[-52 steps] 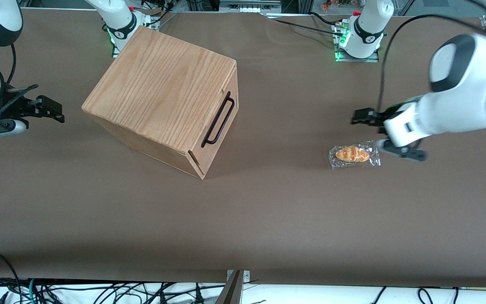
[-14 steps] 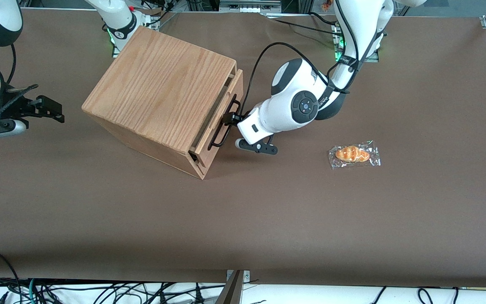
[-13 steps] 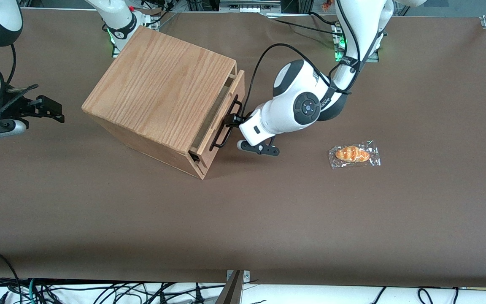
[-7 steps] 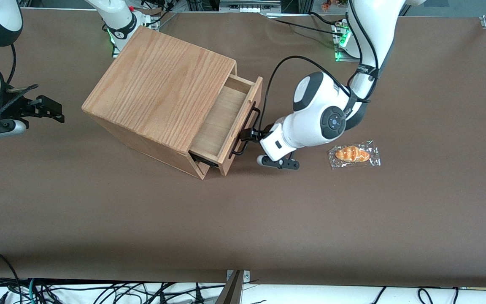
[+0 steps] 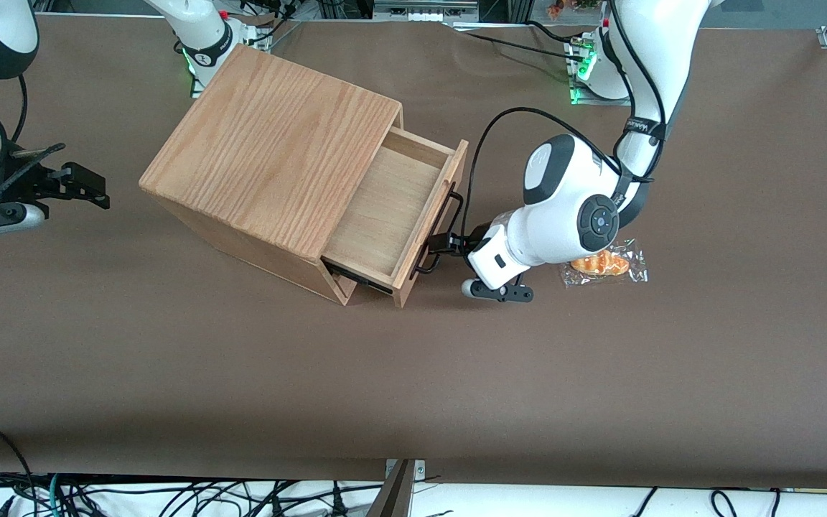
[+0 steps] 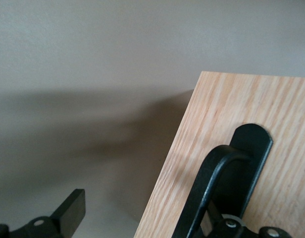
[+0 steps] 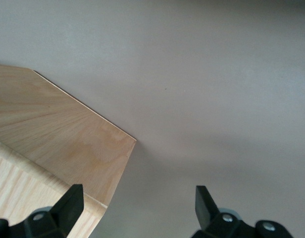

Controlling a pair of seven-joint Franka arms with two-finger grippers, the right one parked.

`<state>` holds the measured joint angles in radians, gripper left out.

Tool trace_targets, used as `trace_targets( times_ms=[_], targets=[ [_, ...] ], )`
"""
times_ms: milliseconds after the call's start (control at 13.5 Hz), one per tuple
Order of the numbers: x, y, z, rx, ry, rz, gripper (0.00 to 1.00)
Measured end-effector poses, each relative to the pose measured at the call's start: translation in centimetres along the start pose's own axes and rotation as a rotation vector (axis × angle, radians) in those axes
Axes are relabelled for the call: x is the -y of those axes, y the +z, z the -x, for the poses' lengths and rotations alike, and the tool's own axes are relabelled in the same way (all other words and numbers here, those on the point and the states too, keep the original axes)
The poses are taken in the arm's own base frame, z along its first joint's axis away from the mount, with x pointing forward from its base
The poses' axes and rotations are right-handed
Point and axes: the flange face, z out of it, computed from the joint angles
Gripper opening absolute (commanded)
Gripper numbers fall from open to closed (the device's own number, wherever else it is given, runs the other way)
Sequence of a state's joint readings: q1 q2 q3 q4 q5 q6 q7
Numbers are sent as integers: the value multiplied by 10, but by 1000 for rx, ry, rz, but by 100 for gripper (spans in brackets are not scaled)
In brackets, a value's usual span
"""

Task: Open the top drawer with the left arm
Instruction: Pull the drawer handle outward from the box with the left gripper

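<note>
Top drawer (image 5: 392,208): I had it drawn well out of the oak box (image 5: 270,143), pale floor showing, its front angled toward the working arm's end of the counter (image 5: 600,388).
Tool (image 5: 448,244): I kept it at the bar handle (image 5: 441,231), at its nearer end, to pull; it was open, not clamped.
Wrapped bun (image 5: 604,262): it lay just beside my arm's wrist, so I judged little room remained.

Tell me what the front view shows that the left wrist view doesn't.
Only the front view shows the top drawer's pale open inside, the oak box, the left arm and a wrapped pastry partly hidden under the arm. Both views show the plate where the handle meets the drawer front. Both show the black handle and the gripper at it.
</note>
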<state>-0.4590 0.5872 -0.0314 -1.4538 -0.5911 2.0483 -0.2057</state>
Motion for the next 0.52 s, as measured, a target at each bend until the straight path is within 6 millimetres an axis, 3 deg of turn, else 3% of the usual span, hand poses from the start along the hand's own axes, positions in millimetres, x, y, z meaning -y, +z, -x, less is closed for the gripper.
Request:
trace_targets(
  times_ms=[519],
  targets=[
    [9, -6, -5, -8, 2, 3, 100]
  ],
)
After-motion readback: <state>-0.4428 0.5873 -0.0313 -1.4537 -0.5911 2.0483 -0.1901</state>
